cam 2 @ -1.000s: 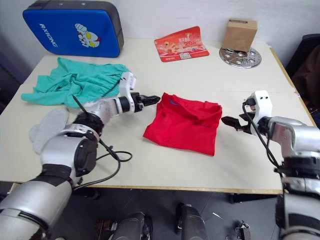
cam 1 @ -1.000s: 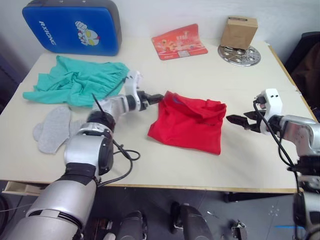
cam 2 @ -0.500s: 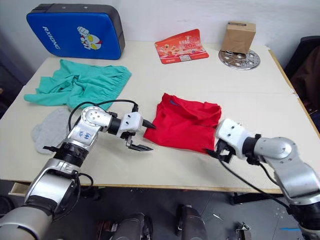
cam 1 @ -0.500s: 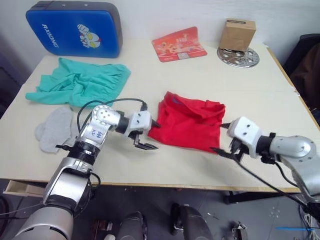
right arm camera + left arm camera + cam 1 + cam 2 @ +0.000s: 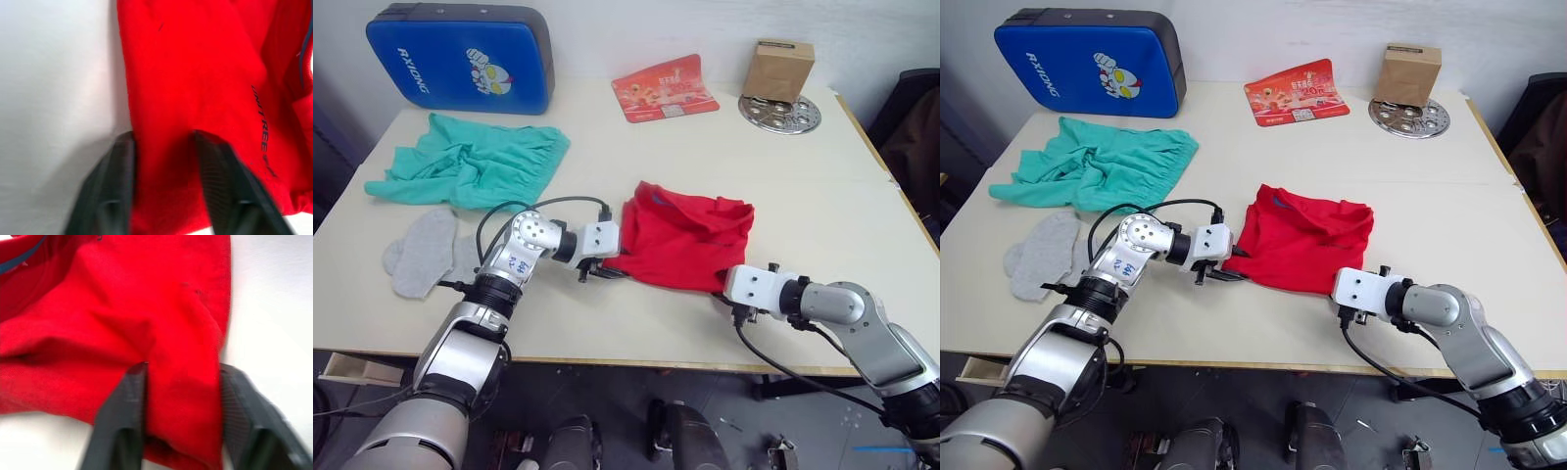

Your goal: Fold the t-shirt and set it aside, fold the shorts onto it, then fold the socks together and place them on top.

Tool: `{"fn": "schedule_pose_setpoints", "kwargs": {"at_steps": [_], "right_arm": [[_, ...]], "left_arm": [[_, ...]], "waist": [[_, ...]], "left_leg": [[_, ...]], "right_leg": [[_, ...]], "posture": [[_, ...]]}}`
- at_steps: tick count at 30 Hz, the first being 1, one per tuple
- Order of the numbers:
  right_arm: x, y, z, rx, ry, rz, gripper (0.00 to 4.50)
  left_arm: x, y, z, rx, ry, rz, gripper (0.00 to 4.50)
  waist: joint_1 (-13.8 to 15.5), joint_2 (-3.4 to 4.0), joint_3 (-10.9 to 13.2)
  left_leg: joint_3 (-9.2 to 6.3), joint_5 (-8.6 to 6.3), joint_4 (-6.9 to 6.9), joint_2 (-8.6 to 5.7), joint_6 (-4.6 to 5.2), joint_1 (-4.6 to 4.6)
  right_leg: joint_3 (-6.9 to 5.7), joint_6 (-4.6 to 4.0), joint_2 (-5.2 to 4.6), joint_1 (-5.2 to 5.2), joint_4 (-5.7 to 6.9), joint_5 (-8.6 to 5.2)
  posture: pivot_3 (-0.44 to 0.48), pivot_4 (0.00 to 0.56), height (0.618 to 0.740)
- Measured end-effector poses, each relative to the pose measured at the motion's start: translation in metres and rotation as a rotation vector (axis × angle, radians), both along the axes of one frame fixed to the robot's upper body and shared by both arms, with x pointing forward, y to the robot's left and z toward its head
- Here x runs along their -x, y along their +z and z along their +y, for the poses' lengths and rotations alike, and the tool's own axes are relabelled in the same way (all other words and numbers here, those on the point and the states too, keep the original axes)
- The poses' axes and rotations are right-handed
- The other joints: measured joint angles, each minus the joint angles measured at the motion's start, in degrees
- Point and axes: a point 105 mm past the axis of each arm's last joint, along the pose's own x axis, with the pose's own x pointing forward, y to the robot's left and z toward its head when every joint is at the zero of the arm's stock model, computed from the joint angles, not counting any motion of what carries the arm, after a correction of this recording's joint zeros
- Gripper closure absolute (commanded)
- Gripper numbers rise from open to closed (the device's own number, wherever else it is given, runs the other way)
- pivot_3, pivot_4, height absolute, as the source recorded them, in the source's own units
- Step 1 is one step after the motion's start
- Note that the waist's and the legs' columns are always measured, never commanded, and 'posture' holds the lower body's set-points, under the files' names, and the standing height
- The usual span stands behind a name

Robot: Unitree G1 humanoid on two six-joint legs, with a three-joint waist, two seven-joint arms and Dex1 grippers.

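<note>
The red t-shirt (image 5: pixel 690 240) lies roughly folded in the middle of the table, blue collar band at its far side. My left gripper (image 5: pixel 604 272) sits at its near left corner, fingers (image 5: pixel 134 396) closing over a ridge of red cloth. At the near right corner my right gripper (image 5: pixel 732 297) is low on the table, and its fingers (image 5: pixel 210 166) are closing on the shirt's edge. The teal shorts (image 5: pixel 470 162) lie crumpled at the far left. The grey socks (image 5: pixel 421 250) lie flat in front of them, near the table's left edge.
A blue padded case (image 5: pixel 460 54) leans at the back left. A red printed card (image 5: pixel 664 86) lies at the back centre. A cardboard box (image 5: pixel 779 67) stands on a metal disc (image 5: pixel 781 110) at the back right. Bare table (image 5: pixel 822 206) extends right of the shirt.
Both grippers came down from the shirt's far left and right sides to its near corners. They went from wide open to partly open, still closing on the red cloth.
</note>
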Motion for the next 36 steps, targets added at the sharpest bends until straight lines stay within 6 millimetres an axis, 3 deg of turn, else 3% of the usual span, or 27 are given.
{"fn": "schedule_pose_setpoints", "kwargs": {"at_steps": [2,3,9,15,20,25,26,31,32,34,36], "right_arm": [[-0.002,-0.001,-0.002,0.023,0.011,-0.022,4.45],[-0.003,-0.001,-0.002,0.034,0.019,-0.038,4.5],[0.001,-0.002,-0.002,0.062,0.107,-0.081,4.5],[0.039,-0.011,0.01,0.032,0.276,-0.025,4.5],[0.055,-0.017,0.005,0.025,0.289,0.002,4.5],[0.059,-0.018,0.004,0.014,0.279,0.014,4.5],[0.06,-0.018,0.003,0.005,0.272,0.02,3.99],[0.071,-0.011,-0.004,-0.078,0.211,0.13,2.42],[0.075,-0.008,-0.005,-0.101,0.205,0.159,2.38],[0.084,0.007,-0.002,-0.195,0.185,0.214,2.38],[0.084,0.023,0.001,-0.288,0.155,0.239,2.82]], "left_arm": [[0.003,0.001,0.0,0.018,-0.006,0.039,4.31],[0.007,0.001,0.0,0.033,-0.013,0.064,4.48],[0.042,-0.004,0.011,0.089,-0.056,0.25,4.48],[0.085,-0.014,0.041,0.036,-0.05,0.374,4.48],[0.092,-0.019,0.037,0.062,0.015,0.4,4.48],[0.096,-0.02,0.035,0.08,0.045,0.408,4.48],[0.096,-0.021,0.035,0.081,0.05,0.408,3.95],[0.098,-0.015,0.045,0.087,0.078,0.474,2.51],[0.097,-0.009,0.049,0.098,0.092,0.499,2.18],[0.096,0.011,0.058,0.143,0.105,0.571,2.18],[0.092,0.038,0.058,0.204,0.082,0.593,2.33]], "waist": [[0.0,0.0,0.0],[-0.02,0.0,0.0],[-0.43,0.0,0.0],[-0.83,0.02,0.01],[-0.12,0.02,0.01],[-0.12,0.02,0.01],[-0.07,0.02,0.01],[0.34,0.04,0.02],[0.4,0.05,0.03],[0.47,0.04,0.03],[0.49,0.05,0.03]], "left_leg": [[0.0,0.0,0.0,0.0,0.0,-0.01],[-0.01,0.0,0.0,0.0,0.0,-0.01],[-0.1,0.01,-0.04,0.04,-0.02,-0.04],[-0.17,0.0,-0.06,0.04,-0.05,-0.04],[-0.23,0.0,-0.02,0.0,-0.03,-0.03],[-0.23,0.0,-0.02,0.02,-0.03,-0.02],[-0.23,0.0,-0.02,0.02,-0.03,-0.02],[-0.23,0.0,-0.03,0.02,-0.03,-0.03],[-0.26,0.0,-0.03,0.04,-0.03,-0.04],[-0.3,0.0,-0.02,0.05,-0.03,-0.04],[-0.3,0.0,0.0,0.02,-0.02,-0.03]], "right_leg": [[-0.01,0.0,0.0,0.0,0.0,0.0],[-0.01,0.0,0.0,0.0,0.0,0.0],[-0.06,-0.01,0.02,-0.01,0.01,-0.01],[-0.06,-0.04,-0.02,0.0,-0.04,-0.03],[-0.05,-0.04,-0.06,0.06,-0.03,-0.03],[-0.06,-0.05,-0.06,0.06,-0.03,-0.03],[-0.06,-0.05,-0.06,0.06,-0.03,-0.03],[-0.07,-0.07,-0.05,0.04,-0.02,-0.04],[-0.1,-0.08,-0.04,0.04,-0.04,-0.05],[-0.11,-0.08,-0.03,0.05,-0.02,-0.05],[-0.11,-0.08,-0.05,0.08,-0.02,-0.05]], "posture": [[0.0,0.15,0.74],[0.0,0.15,0.74],[0.0,0.15,0.74],[0.0,0.15,0.74],[0.0,0.15,0.74],[0.0,0.15,0.74],[0.0,0.15,0.74],[0.0,0.15,0.74],[0.0,0.15,0.74],[0.0,0.15,0.74],[0.0,0.15,0.74]]}}
